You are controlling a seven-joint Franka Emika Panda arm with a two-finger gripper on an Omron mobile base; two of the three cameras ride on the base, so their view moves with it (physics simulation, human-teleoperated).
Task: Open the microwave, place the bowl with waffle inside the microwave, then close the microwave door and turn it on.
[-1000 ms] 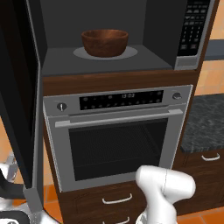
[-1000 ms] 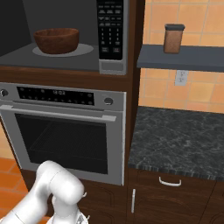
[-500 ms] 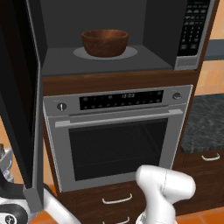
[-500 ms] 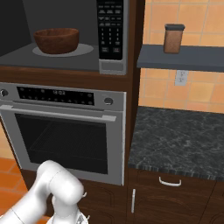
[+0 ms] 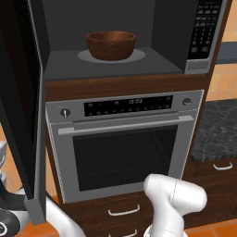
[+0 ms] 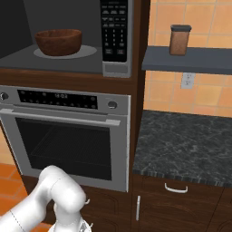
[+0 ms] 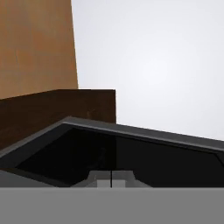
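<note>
The room is a kitchen of dark brown wood cabinetry (image 6: 140, 54) and orange tiled wall (image 6: 204, 95), with orange floor (image 6: 9, 174) showing low at the left of the right base view. Set into the tall cabinet column is the oven (image 5: 125, 143), a wide silver front with a dark display strip, a knob at each end, a horizontal bar handle and a black window. Right above it sits the microwave (image 5: 115, 65), its dark cavity exposed. The microwave door (image 5: 23, 115) stands swung wide out to the left, seen nearly edge-on in the left base view as a tall black panel with a grey frame; in the hand view its dark glass and grey frame (image 7: 131, 148) lie close ahead of the camera.

To the right of the oven, a dark speckled stone counter (image 6: 186, 145) tops lower cabinets with pale curved handles. Above it a grey shelf (image 6: 190, 61) runs along the tiles, with a white wall socket (image 6: 187, 80) just under it. The black keypad panel (image 6: 114, 29) takes the microwave's right side.

The bowl (image 5: 111, 45), round and reddish-brown, rests upright on the round grey turntable (image 5: 139, 55) inside the microwave, about centred on it. A brown canister with a dark lid (image 6: 180, 40) stands on the shelf.

The gripper (image 7: 111, 182) shows at the bottom of the hand view, its fingertips pressed together with nothing between them
</note>
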